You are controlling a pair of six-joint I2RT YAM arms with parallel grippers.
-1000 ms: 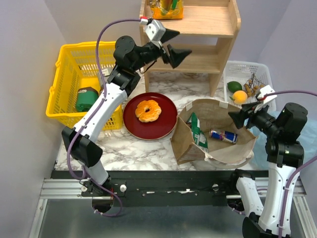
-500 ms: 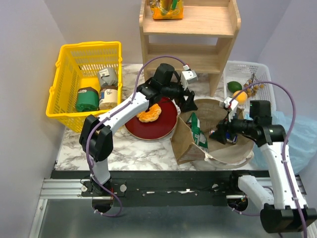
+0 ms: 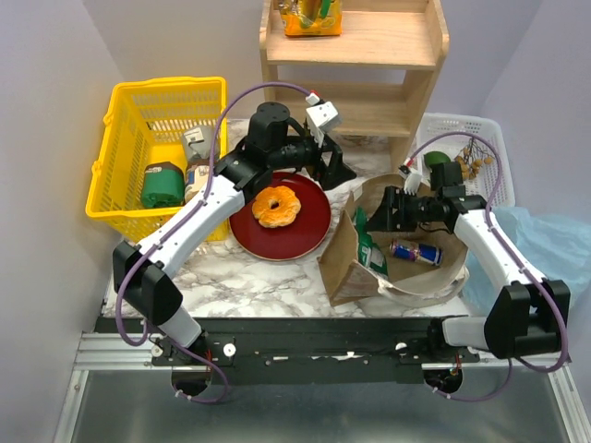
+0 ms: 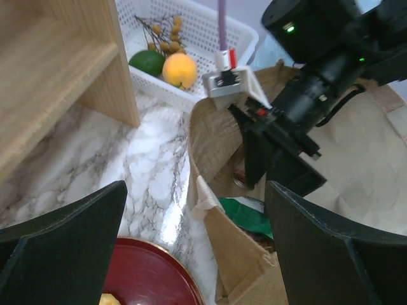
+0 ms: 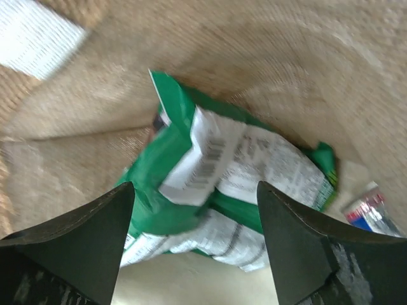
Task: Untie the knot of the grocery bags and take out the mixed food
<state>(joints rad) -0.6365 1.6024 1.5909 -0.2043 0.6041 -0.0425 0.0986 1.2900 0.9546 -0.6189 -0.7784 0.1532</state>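
The brown paper bag (image 3: 343,277) stands open at centre right, holding the dark-green chip bag (image 3: 369,251) and the red-blue can (image 3: 416,251). My right gripper (image 3: 374,214) is open inside the bag's mouth; in the right wrist view (image 5: 197,248) the chip bag (image 5: 229,190) lies between its fingers, the can (image 5: 369,206) to the right. My left gripper (image 3: 337,173) is open and empty above the marble by the bag's far-left rim (image 4: 245,267). The doughnut (image 3: 276,206) lies on the red plate (image 3: 314,221). The green fruit (image 4: 147,61) and orange fruit (image 4: 179,68) sit in the mesh tray. The snack packet (image 3: 312,17) is on the shelf top. The light-blue bag (image 3: 554,249) lies at the right edge.
A yellow basket (image 3: 120,138) with jars and packs stands at the left. A wooden shelf (image 3: 388,101) stands at the back. The white mesh tray (image 3: 480,129) sits at the back right. My two grippers are close together over the paper bag's far rim.
My left gripper came down from the shelf to beside the paper bag, then drew back slightly. My right gripper moved left into the bag's mouth over the chip bag.
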